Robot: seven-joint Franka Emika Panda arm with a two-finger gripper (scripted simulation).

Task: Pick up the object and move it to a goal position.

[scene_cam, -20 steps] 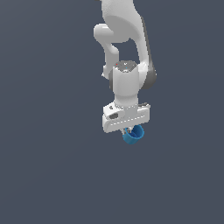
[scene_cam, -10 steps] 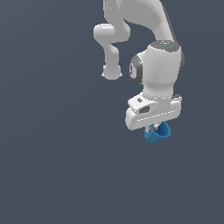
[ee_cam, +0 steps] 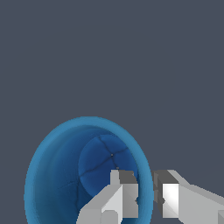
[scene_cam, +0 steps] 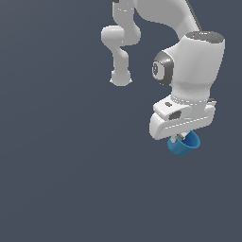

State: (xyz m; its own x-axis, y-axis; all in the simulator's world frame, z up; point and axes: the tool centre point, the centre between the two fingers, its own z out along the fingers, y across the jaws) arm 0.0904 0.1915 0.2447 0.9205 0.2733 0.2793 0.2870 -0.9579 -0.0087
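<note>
The small bright blue cup (scene_cam: 185, 144) hangs under my white gripper (scene_cam: 180, 139) in the exterior view, lifted and tilted. In the wrist view the cup (ee_cam: 65, 170) shows its hollow inside. My gripper (ee_cam: 145, 194) is shut on the cup's wall: one finger (ee_cam: 123, 192) is inside the cup, the other (ee_cam: 168, 194) outside it. In the exterior view the fingers are mostly hidden by the hand.
The white arm (scene_cam: 189, 56) reaches in from the top of the exterior view, with its elbow link (scene_cam: 119, 47) behind. The background is a plain dark grey surface (scene_cam: 61, 165). No goal marker shows.
The arm has carried the cup toward the exterior view's right at about the same height, and looks larger in that view. The grip on the cup has not changed.
</note>
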